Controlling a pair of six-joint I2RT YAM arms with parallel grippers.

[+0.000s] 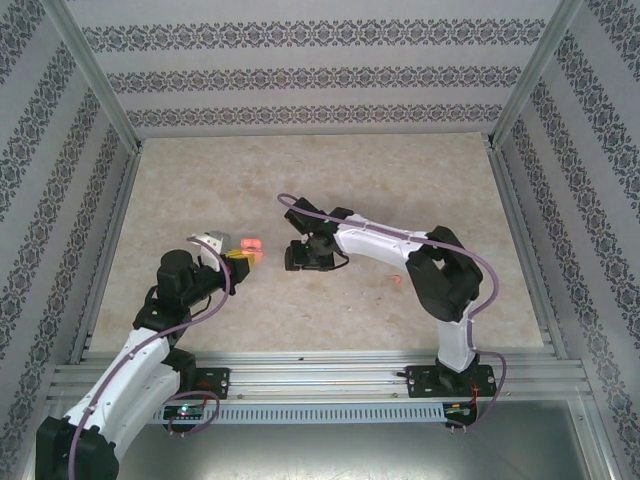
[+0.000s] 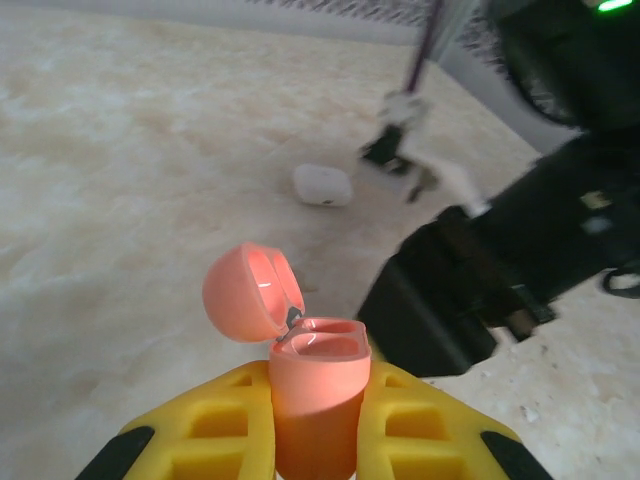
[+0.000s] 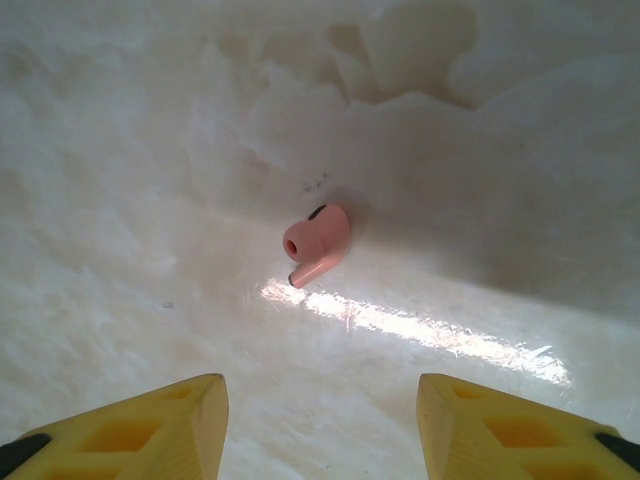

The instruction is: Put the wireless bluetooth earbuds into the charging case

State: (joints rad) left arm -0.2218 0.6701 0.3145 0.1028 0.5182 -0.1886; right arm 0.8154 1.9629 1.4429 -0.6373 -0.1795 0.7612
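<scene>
Earbud [image 3: 318,243] lies before splayed right end effector [image 3: 320,395]; left end effector [image 2: 318,425] seemingly clamps case [image 2: 318,355].

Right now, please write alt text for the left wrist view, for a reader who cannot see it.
The left gripper clamps an upright coral-orange charging case, its lid hinged open. Beyond it a white case lies on the pale marbled table, and the black right arm stands at the right.

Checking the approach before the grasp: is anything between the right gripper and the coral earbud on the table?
Nothing visible. The coral earbud lies alone on bare table, ahead of the open right gripper, centred between its fingers. The left gripper holds the open coral case.
</scene>
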